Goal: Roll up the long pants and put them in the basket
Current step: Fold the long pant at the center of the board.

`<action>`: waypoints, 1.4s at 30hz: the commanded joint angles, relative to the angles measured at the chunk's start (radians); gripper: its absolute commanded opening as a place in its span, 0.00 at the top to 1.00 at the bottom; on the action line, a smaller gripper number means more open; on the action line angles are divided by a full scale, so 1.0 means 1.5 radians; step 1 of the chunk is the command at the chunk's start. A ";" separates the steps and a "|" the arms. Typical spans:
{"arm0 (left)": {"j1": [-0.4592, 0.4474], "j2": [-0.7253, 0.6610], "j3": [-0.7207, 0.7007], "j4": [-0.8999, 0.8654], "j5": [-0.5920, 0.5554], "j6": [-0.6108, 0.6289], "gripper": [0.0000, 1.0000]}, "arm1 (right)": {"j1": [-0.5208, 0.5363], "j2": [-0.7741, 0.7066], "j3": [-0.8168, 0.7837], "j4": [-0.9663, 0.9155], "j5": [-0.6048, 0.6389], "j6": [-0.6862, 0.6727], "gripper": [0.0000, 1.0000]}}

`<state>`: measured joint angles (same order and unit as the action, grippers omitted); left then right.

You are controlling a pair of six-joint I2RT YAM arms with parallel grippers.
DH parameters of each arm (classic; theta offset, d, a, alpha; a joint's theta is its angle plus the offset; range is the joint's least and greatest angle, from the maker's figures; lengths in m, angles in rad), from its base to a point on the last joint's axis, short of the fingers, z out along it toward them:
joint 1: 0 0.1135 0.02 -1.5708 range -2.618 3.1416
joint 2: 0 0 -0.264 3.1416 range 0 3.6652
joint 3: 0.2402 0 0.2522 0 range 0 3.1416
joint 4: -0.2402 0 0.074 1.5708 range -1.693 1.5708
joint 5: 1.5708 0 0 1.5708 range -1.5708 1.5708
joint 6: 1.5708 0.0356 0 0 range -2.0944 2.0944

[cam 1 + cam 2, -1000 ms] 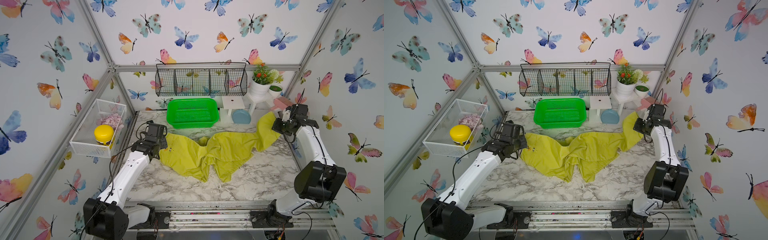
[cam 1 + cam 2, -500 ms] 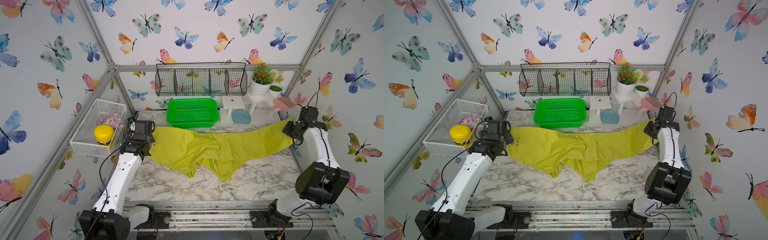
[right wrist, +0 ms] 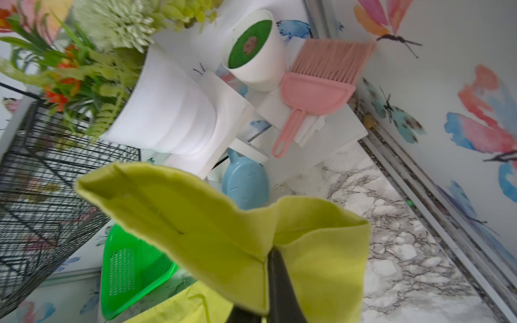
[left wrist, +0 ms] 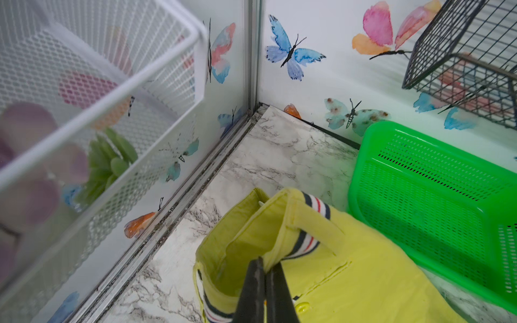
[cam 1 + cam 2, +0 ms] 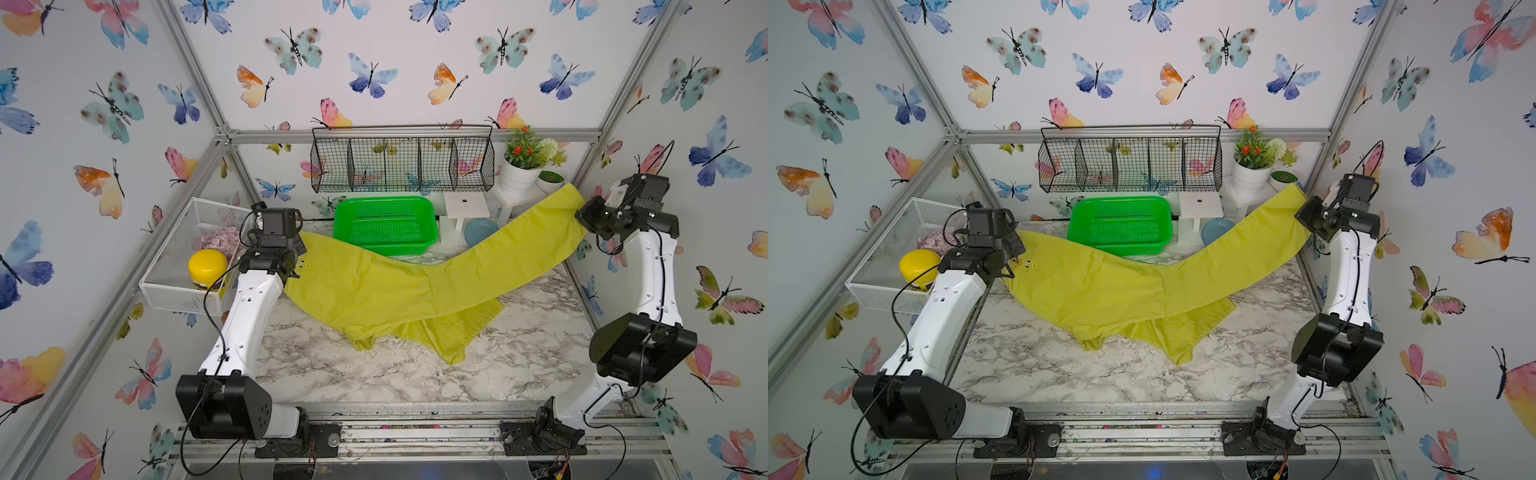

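Both arms have swung apart, stretching the pants [image 5: 374, 286] out. The left gripper [image 4: 267, 267] pinches the waistband [image 4: 307, 243] and the right gripper [image 3: 270, 258] pinches a cuff [image 3: 195, 212]. You're spreading; next, lay them flat.

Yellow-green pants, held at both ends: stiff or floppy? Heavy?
Likely floppy: the long pants sag onto the table between left gripper and right gripper. Probably light: two small pinches hold them up. The loose leg may drag.

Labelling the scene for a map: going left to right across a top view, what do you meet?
White mesh basket → left gripper → green basket → white stool → white flower pot → right gripper. The long pants stretch between both grippers, so they are left out.
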<state>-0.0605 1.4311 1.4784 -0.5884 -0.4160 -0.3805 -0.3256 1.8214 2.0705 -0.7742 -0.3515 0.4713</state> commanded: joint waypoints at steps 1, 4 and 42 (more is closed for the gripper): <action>0.004 0.015 0.071 0.045 -0.041 0.035 1.00 | 0.000 0.037 0.106 -0.004 -0.047 0.025 0.97; 0.007 0.028 0.111 0.048 -0.095 0.061 1.00 | 0.000 0.042 0.120 -0.006 -0.052 0.024 0.97; -0.009 -0.011 -0.056 0.062 -0.029 0.032 1.00 | 0.621 0.019 -0.105 0.107 -0.397 0.011 0.98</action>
<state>-0.0654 1.4631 1.4017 -0.5301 -0.4793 -0.3080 0.5686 1.7992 1.8744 -0.6968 -0.8562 0.4297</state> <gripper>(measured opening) 0.046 0.056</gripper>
